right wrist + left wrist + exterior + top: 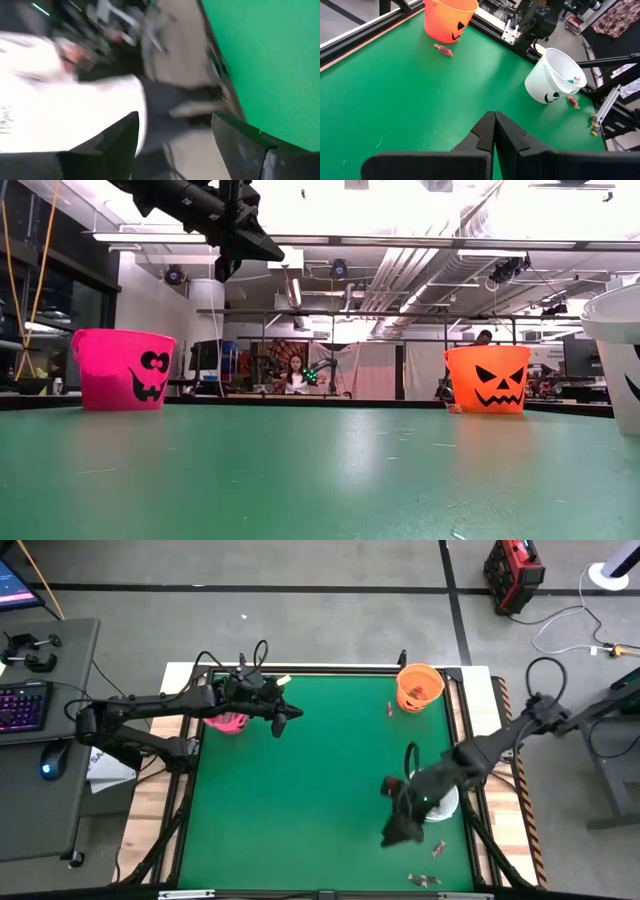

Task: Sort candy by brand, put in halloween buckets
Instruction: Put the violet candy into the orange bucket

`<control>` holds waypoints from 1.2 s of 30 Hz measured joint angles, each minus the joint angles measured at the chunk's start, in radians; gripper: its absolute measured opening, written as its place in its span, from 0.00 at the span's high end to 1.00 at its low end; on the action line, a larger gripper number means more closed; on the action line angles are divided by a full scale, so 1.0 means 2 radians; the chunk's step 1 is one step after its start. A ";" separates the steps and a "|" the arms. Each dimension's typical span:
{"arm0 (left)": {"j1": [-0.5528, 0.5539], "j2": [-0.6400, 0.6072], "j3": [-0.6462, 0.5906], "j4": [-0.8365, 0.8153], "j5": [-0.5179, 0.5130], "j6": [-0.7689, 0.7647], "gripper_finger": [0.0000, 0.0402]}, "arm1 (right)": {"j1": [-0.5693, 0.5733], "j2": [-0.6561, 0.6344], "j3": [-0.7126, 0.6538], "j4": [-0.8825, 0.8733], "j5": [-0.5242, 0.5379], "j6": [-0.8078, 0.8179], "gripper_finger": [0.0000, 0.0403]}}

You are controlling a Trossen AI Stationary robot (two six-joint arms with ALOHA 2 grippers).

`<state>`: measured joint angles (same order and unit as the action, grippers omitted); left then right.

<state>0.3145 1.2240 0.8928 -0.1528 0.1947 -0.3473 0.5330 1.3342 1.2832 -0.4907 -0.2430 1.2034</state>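
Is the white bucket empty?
No. The left wrist view shows the white bucket upright with at least one candy inside.

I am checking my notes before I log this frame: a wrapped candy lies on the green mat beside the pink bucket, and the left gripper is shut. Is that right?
Not quite. The wrapped candy lies beside the orange bucket, not the pink bucket; the left wrist view shows it. The left gripper is shut, as you wrote.

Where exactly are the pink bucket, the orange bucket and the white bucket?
pink bucket (123, 370), low view, on its front wall by the face.
orange bucket (419, 686), high view, on its rim.
white bucket (542, 82), left wrist view, on its outer wall.
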 joint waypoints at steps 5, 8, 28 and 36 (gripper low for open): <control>0.000 0.000 0.000 0.000 0.000 0.000 1.00 | 0.053 0.083 0.099 -0.152 -0.011 0.000 0.40; 0.000 0.000 0.000 0.000 0.000 0.000 1.00 | 0.081 0.131 0.122 -0.181 -0.050 0.002 0.40; 0.000 0.000 0.000 0.000 0.000 0.014 1.00 | 0.158 0.304 0.127 -0.299 -0.124 0.109 0.40; 0.000 0.000 0.000 0.000 0.000 0.013 1.00 | 0.178 0.304 0.127 -0.289 -0.044 0.105 0.40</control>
<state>0.3145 1.2240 0.8930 -0.1524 0.1947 -0.3204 0.8886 1.9423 1.5372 -1.0693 -0.3314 1.4143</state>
